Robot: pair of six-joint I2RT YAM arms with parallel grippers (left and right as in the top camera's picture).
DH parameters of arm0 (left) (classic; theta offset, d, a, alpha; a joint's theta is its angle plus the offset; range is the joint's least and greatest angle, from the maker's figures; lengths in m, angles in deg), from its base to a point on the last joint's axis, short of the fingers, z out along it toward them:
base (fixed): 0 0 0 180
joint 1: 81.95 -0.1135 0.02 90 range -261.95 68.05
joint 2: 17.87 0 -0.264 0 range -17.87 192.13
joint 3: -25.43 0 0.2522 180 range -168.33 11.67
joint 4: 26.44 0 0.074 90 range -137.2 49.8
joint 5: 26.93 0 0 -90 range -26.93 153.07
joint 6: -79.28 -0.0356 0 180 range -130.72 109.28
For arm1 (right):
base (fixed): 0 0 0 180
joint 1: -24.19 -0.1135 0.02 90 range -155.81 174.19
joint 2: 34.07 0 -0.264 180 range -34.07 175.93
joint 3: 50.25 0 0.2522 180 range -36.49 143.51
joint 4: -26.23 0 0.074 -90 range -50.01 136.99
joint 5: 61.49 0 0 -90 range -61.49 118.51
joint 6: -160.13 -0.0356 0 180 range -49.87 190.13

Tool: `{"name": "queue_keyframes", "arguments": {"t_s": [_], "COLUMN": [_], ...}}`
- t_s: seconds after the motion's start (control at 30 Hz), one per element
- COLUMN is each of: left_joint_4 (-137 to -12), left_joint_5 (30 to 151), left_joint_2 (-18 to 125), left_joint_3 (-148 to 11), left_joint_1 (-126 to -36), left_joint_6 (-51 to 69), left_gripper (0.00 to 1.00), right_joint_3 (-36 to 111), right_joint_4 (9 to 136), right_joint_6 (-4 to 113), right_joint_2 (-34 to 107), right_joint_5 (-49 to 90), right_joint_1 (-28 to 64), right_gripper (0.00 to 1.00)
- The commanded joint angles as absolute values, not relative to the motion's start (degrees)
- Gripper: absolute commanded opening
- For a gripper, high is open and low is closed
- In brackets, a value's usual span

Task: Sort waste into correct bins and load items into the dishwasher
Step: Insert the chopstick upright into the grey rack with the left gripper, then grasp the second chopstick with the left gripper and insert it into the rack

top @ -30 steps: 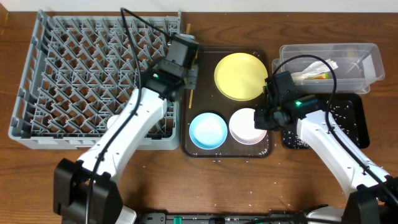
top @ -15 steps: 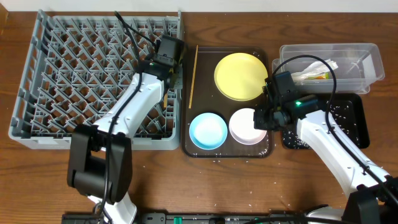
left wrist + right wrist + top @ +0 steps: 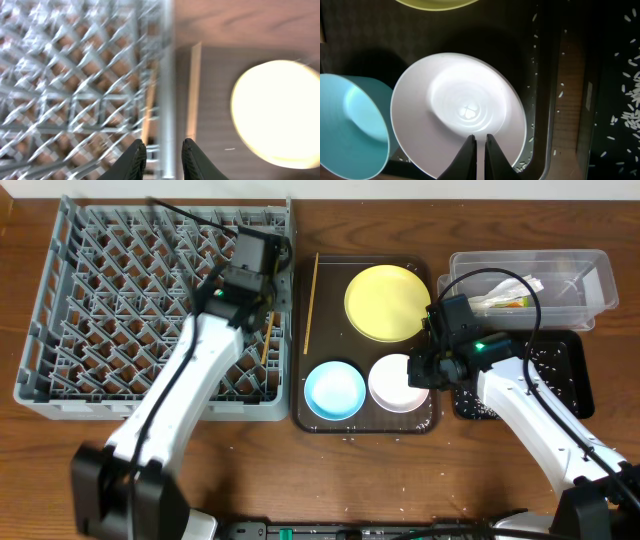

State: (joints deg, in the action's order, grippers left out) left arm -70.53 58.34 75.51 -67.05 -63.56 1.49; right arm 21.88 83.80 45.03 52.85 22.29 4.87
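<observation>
- Large grey plastic dish rack (image 3: 100, 310): one thin wooden chopstick (image 3: 266, 345) lies inside, by the right wall.
- Left gripper (image 3: 162, 142): above that wall, fingers parted, holding nothing.
- Second chopstick (image 3: 311, 300): on dark brown tray (image 3: 335, 330).
- Right gripper (image 3: 480, 136): fingers closed at round white bowl (image 3: 450, 100) rim; pinch unconfirmed.

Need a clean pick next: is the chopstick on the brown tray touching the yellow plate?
Apart. Overhead shows bare brown tray between the chopstick and the yellow plate.
</observation>
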Motion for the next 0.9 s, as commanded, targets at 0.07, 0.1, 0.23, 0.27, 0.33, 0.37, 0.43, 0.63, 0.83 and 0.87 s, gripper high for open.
{"name": "queue_keyframes", "arguments": {"t_s": [0.07,0.1,0.23,0.27,0.33,0.37,0.43,0.63,0.83,0.87], "left_joint_4": [-64.6,-63.4,-58.8,-57.0,-54.8,-52.7,-50.5,-46.3,-45.9,-45.9], "left_joint_5": [65.9,64.8,55.0,54.4,54.4,54.4,54.4,47.1,46.9,46.9], "left_joint_2": [75.0,76.4,83.6,86.2,89.6,92.2,94.4,101.1,104.8,105.1], "left_joint_3": [-67.3,-67.3,-67.3,-67.3,-67.3,-67.3,-67.3,-67.3,-67.3,-67.3], "left_joint_1": [-57.1,-56.1,-53.8,-53.6,-53.6,-53.6,-53.6,-54.2,-55.9,-56.1], "left_joint_6": [-4.2,-5.6,-6.7,-7.6,-8.8,-8.8,-8.8,-8.8,-8.8,-8.8], "left_gripper": [0.27,0.28,0.28,0.28,0.28,0.28,0.28,0.31,0.34,0.34], "right_joint_3": [21.8,21.8,21.8,21.8,21.8,21.8,21.8,21.8,21.8,21.8], "right_joint_4": [83.9,83.9,83.9,83.9,83.9,83.8,83.9,84.2,84.2,84.2], "right_joint_6": [44.9,44.9,44.9,44.9,44.9,44.9,44.9,44.9,44.9,44.9], "right_joint_2": [51.6,51.6,51.6,51.6,51.6,51.6,51.6,51.6,51.6,51.6], "right_joint_5": [22.0,22.0,22.0,22.0,22.0,22.0,22.0,22.0,22.0,22.0], "right_joint_1": [4.2,4.2,4.2,4.2,4.2,4.2,4.2,4.2,4.2,4.2], "right_gripper": [0.07,0.07,0.08,0.08,0.08,0.08,0.08,0.09,0.14,0.14]}}
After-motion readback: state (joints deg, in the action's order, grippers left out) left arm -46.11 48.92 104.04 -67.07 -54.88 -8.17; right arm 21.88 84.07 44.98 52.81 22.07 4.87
